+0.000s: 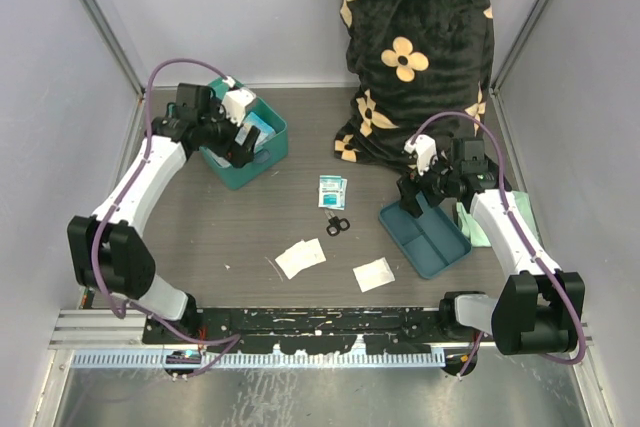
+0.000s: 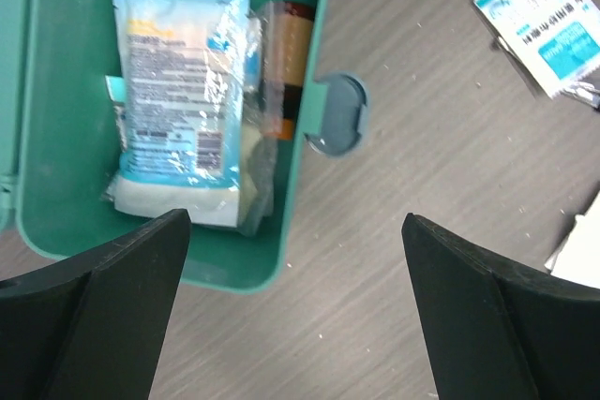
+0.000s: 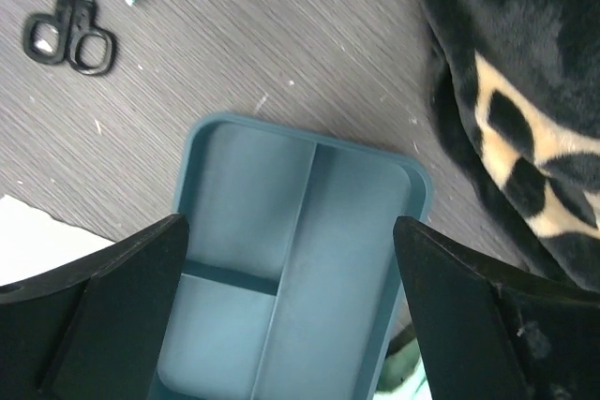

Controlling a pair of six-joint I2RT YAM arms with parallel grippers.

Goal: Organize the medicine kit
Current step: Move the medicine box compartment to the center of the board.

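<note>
Fingers [image 2: 103, 316] on your left gripper [image 2: 295, 227] were spread wide with nothing held, hanging over the open teal medicine kit [image 2: 66, 138] at the table's [image 1: 200, 237] far left, blue-and-white packet [image 2: 178, 72] inside, your right gripper [image 3: 291, 227] gaped empty above the divided tray [image 3: 347, 203]

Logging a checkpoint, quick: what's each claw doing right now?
Left claw: open, empty, over a corner of the teal-green rectangular plastic box.
Right claw: open, empty, over the darker blue-teal divided plastic tray.
</note>
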